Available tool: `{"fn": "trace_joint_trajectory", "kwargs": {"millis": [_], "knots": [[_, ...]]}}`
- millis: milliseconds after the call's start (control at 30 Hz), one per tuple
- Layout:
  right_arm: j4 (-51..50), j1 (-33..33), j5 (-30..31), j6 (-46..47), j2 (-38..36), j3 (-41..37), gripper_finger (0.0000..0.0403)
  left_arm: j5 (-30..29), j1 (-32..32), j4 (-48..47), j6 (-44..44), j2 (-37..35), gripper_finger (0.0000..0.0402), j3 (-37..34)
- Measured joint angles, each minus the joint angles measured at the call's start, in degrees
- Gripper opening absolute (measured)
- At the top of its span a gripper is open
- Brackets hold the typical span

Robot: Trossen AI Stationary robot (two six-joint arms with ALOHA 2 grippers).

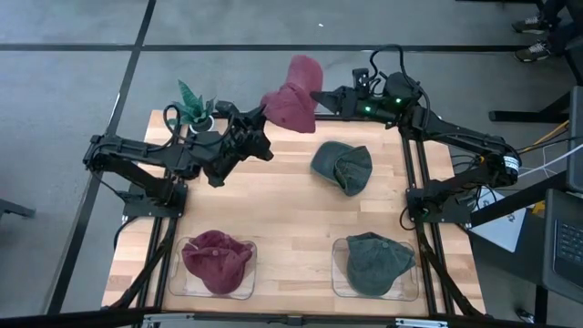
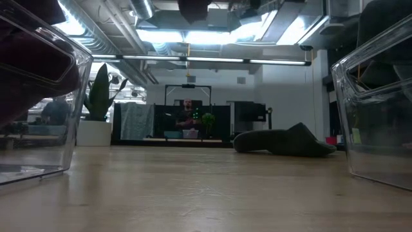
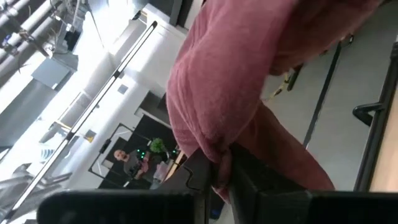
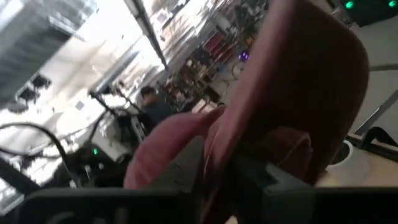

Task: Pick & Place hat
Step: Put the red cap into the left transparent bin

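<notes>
A red hat [image 1: 293, 96] hangs in the air over the table's far edge, between my two grippers. My left gripper [image 1: 262, 117] reaches level from the table's left and is shut on the hat's lower left part. My right gripper [image 1: 317, 95] comes level from the right and is opening on the hat's right side. In the left wrist view the red cloth [image 3: 236, 81] fills the space above the fingers. In the right wrist view the red hat [image 4: 298, 81] bulges just past the fingers. My left gripper pinches a bunched fold of the red hat's cloth [image 3: 216, 149] between its two fingers, coming level from the table's left. The hat is lifted clear of the table, and its cloth spreads beyond the fingers. My right gripper has the red hat's cloth [image 4: 224, 146] between its two fingers [image 4: 268, 177], coming about level from the table's right. The hat is clear of the table; which part of it this is, the blur hides.
A green hat [image 1: 342, 167] lies on the table right of centre. Two clear trays stand at the near edge: the left one [image 1: 186, 284] holds a red hat [image 1: 217, 261], the right one [image 1: 339, 287] a green hat [image 1: 377, 262]. A potted plant [image 1: 193, 105] stands at the far left.
</notes>
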Motion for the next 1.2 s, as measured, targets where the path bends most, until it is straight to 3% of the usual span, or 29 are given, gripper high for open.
{"fn": "trace_joint_trajectory", "kwargs": {"millis": [333, 600, 733, 900, 1200], "knots": [[-11.91, -0.02, -3.76, -6.61, -0.07, 0.00, 0.0123, 0.04, -2.44, -0.48, -5.56, 0.00, 0.0026, 0.00], [-22.46, -0.02, -10.47, -14.02, -0.24, 0.00, 0.0131, 3.02, -3.53, -12.49, -24.21, -0.40, 0.0026, 0.00], [-27.19, -0.02, -12.93, -16.06, -0.66, 0.00, 0.0131, 8.64, -3.51, -21.40, -35.23, -0.48, 0.0026, 0.00], [-34.84, -0.02, -17.21, -19.02, -1.93, 0.00, 0.0132, 18.33, -3.44, -27.80, -41.85, -0.59, 0.0026, 0.00], [-48.19, 0.00, -17.91, -24.22, -5.56, 0.00, 0.0132, 46.15, -0.52, -35.03, -42.81, -3.20, 0.0026, 0.00]]}}
